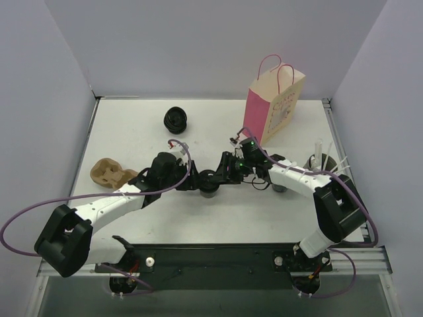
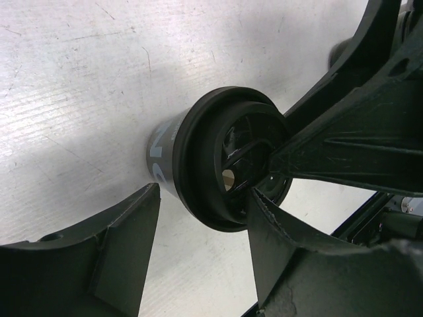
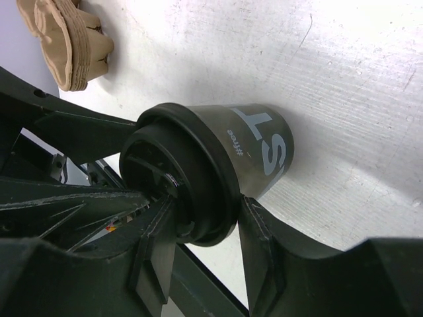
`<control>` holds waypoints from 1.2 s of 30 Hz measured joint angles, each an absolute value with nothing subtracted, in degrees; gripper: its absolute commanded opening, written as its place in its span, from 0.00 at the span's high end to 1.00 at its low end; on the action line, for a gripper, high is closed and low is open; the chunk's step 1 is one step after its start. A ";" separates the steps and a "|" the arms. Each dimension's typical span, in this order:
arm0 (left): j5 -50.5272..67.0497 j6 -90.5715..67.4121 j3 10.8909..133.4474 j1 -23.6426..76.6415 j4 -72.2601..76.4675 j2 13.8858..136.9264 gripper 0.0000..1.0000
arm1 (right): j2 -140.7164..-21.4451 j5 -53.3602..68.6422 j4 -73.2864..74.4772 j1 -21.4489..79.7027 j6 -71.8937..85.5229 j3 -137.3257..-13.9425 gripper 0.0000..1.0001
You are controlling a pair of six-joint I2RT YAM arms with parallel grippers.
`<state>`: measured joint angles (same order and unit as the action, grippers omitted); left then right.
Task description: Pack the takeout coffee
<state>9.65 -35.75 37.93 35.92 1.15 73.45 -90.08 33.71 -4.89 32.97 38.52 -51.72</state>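
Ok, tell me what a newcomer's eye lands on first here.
Both arms meet at mid-table on one black lidded cup: the right gripper grips it near the lid, while the left gripper straddles it from the other side. Next comes the pink paper bag, standing upright at the far right. A tan pulp carrier lies near the left edge.

The coffee cup (image 3: 261, 142) is dark olive-grey with pale grey lettering under a black lid (image 3: 210, 179), the paper bag (image 1: 279, 102) at one o'clock is pink with a cream, faintly printed face, the cup carrier (image 1: 109, 173) is tan, the ribbed stack (image 1: 176, 119) black, and the surface (image 1: 132, 132) white.
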 measured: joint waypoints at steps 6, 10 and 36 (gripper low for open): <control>8.99 -34.35 39.07 35.90 0.97 74.59 0.38 | -88.27 33.63 -1.67 31.68 38.33 -51.72 0.52; 8.99 -33.15 39.79 35.90 0.67 75.16 0.38 | -87.68 33.80 0.54 30.15 37.21 -51.75 0.45; 9.45 -28.86 43.16 35.86 0.14 78.30 0.38 | -91.13 40.27 17.43 25.91 22.37 -66.87 0.44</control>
